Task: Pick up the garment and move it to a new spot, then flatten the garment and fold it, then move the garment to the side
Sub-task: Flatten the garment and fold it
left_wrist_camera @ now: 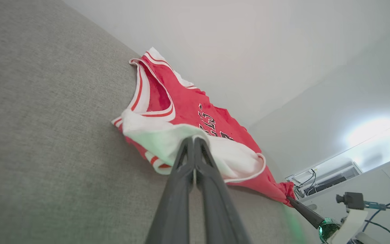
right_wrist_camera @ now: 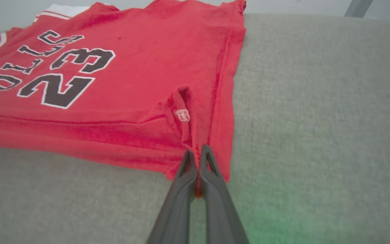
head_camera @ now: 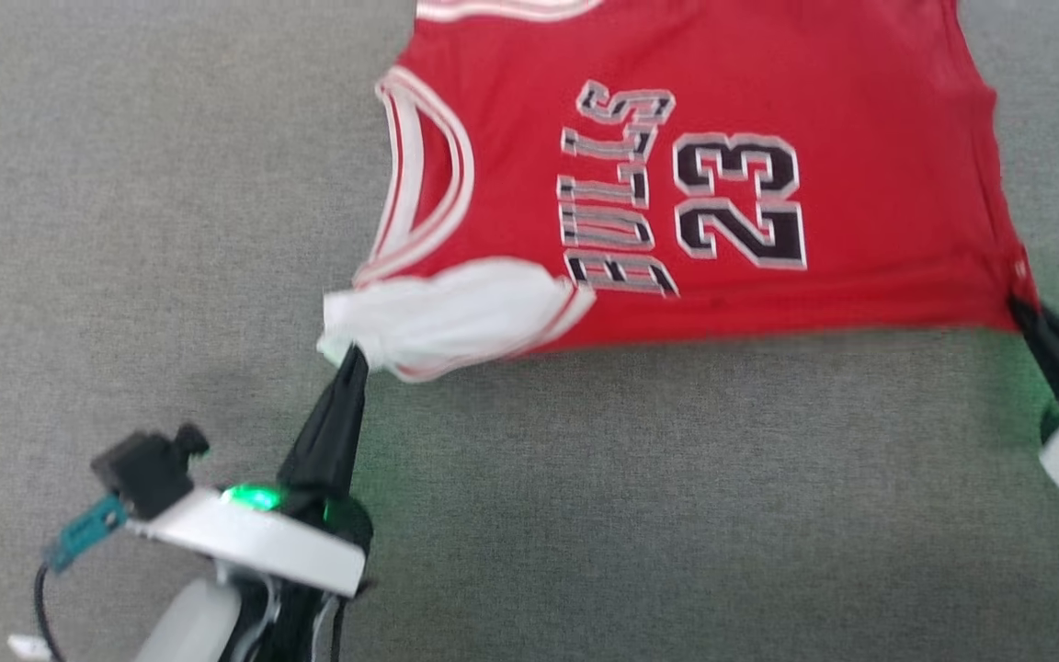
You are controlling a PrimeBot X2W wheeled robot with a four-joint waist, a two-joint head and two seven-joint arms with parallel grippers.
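Red garment (head_camera: 768,92) — left gripper (head_camera: 354,355) clamped on white sleeve (head_camera: 456,313), right gripper (head_camera: 1019,306) on hem corner (right_wrist_camera: 200,135)

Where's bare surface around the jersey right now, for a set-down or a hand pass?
Free: grey surface left of the garment, and the nearer strip between left gripper and right gripper, both clamped on it. Crowded: upper right, where the garment lies spread.

My head view is smeared; the jersey (head_camera: 768,138) runs off its top edge, my right gripper (head_camera: 1022,311) off the right. Tips of my left gripper (head_camera: 354,357) are buried in the white sleeve (head_camera: 456,313). The hem tag (right_wrist_camera: 182,115) is unreadable.
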